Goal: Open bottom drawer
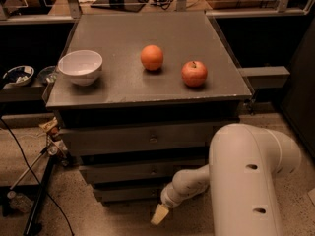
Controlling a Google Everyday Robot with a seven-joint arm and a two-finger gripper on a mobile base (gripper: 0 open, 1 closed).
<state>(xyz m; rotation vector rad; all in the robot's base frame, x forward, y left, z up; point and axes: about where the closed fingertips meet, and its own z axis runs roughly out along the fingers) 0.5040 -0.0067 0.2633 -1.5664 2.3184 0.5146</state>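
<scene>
Three grey drawer fronts are stacked under the table top. The bottom drawer (129, 193) is the thinnest strip, lowest down, and looks shut; its knob is not visible to me. My gripper (159, 214) hangs low near the floor, just in front of and slightly below the right part of that strip. Its cream tip points down and to the left. The white forearm (189, 181) crosses in front of the drawers' right end.
On the grey table top (123, 90) stand a white bowl (80, 66), an orange (152, 57) and a red apple (194, 73). My bulky white arm link (246, 181) fills the lower right. Cables and a black stand (39, 200) lie at the lower left.
</scene>
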